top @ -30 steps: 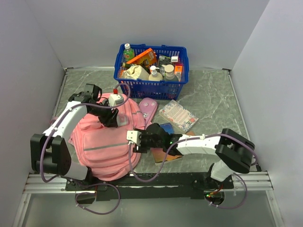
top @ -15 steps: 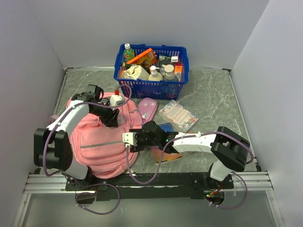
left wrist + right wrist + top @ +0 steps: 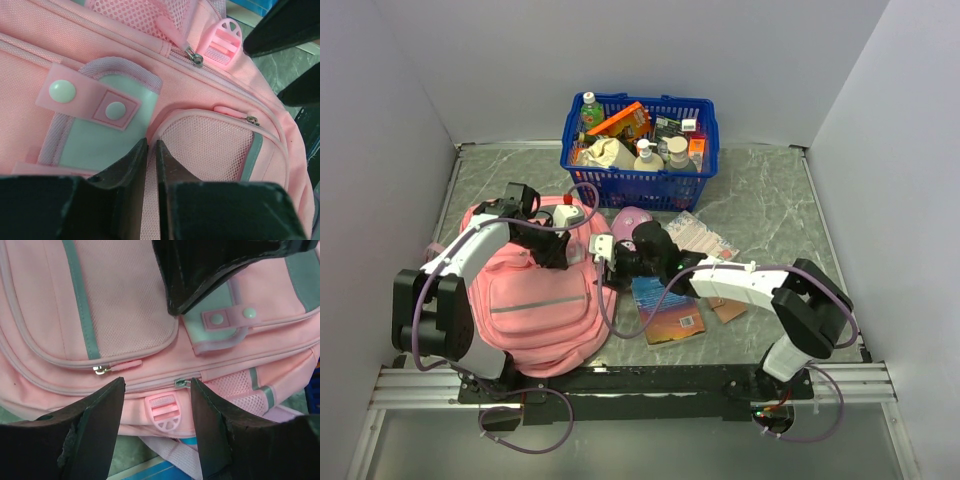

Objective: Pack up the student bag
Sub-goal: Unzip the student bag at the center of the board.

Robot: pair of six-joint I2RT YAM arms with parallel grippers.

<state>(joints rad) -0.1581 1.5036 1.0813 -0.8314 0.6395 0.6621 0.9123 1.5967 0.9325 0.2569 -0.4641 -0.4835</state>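
Observation:
The student bag (image 3: 535, 300), pink with grey trims, lies flat at the left of the table. My left gripper (image 3: 563, 250) rests on its upper front, and in the left wrist view its fingertips (image 3: 151, 142) are pinched almost together on the trim of a mesh pocket (image 3: 210, 145). My right gripper (image 3: 610, 262) is at the bag's right edge. In the right wrist view it stands open (image 3: 157, 382) over a pink strap buckle (image 3: 164, 412), with a grey zip pull (image 3: 181, 383) just inside the right finger.
A blue basket (image 3: 640, 188) full of bottles and packets stands at the back. A small pink pencil case (image 3: 632, 218), a pale patterned book and a blue book (image 3: 665, 312) lie right of the bag, under my right arm.
The left jaws have closed onto the bag's pocket trim. The right gripper has moved away from me along the bag's right edge, uncovering the blue book.

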